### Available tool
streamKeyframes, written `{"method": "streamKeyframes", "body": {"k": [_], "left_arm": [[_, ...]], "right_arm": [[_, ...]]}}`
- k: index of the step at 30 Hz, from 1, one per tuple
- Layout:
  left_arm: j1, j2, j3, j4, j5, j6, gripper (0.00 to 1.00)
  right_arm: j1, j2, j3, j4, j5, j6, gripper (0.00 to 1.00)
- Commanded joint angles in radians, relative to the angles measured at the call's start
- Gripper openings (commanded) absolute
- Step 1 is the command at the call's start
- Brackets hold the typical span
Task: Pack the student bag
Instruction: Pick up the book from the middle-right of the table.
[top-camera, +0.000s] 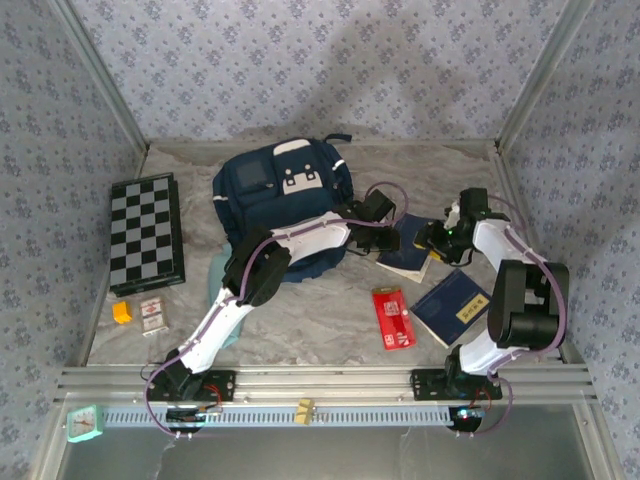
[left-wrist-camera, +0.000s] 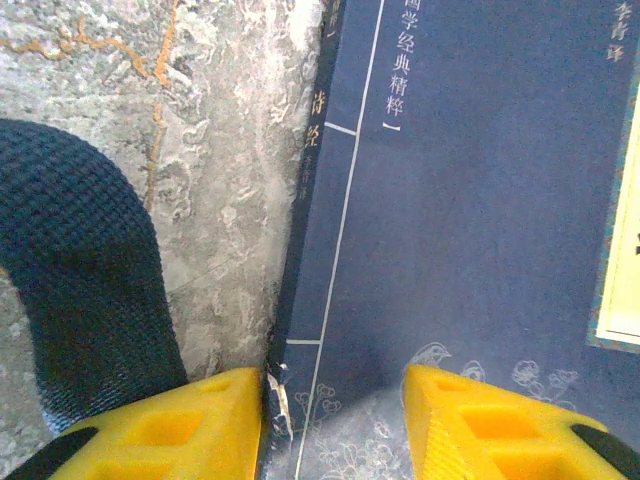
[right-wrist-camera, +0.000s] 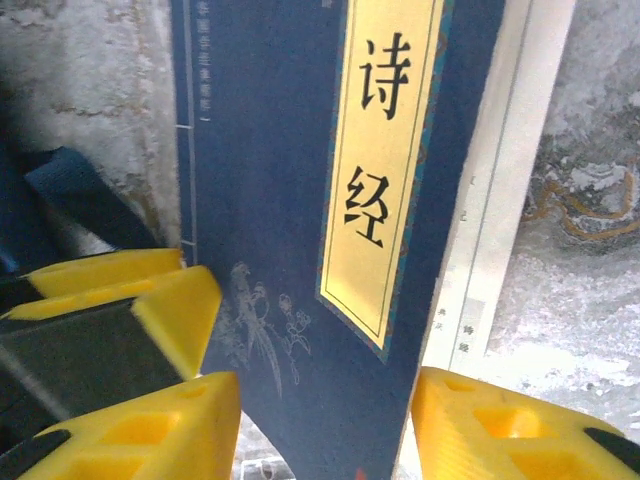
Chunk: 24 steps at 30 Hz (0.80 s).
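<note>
Presently mostly unpacked. Chessboard (top-camera: 147, 233): far left, on the table. Student bag (top-camera: 285, 200): back centre, nothing visibly loaded. Left gripper (left-wrist-camera: 330, 400): jaws apart, astride the spine of navy book (left-wrist-camera: 480, 250). Label reads 诗经. Right gripper (right-wrist-camera: 325, 390): jaws apart around the same book. Red packet (top-camera: 393, 318) and second book (top-camera: 452, 306): not yet packed.
</note>
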Motion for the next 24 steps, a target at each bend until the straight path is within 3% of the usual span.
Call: {"method": "streamKeyframes", "body": {"k": [1, 8, 15, 20, 24], "left_arm": [[0.001, -0.012, -0.021, -0.026, -0.018, 0.006, 0.42], [0.001, -0.017, -0.024, -0.025, -0.019, 0.01, 0.41], [0.003, -0.026, -0.014, -0.023, -0.022, 0.012, 0.41], [0.019, -0.046, 0.022, -0.038, -0.021, 0.021, 0.43], [0.043, -0.112, 0.033, -0.054, -0.031, 0.042, 0.5]], "right_arm": [[-0.012, -0.018, -0.003, -0.006, -0.054, -0.01, 0.44], [-0.018, 0.018, -0.018, 0.03, -0.094, 0.003, 0.3], [-0.029, -0.007, -0.029, 0.054, -0.099, 0.025, 0.08], [-0.039, -0.041, -0.021, 0.06, -0.105, 0.046, 0.01], [-0.049, -0.082, 0.0, 0.046, -0.081, 0.058, 0.0]]}}
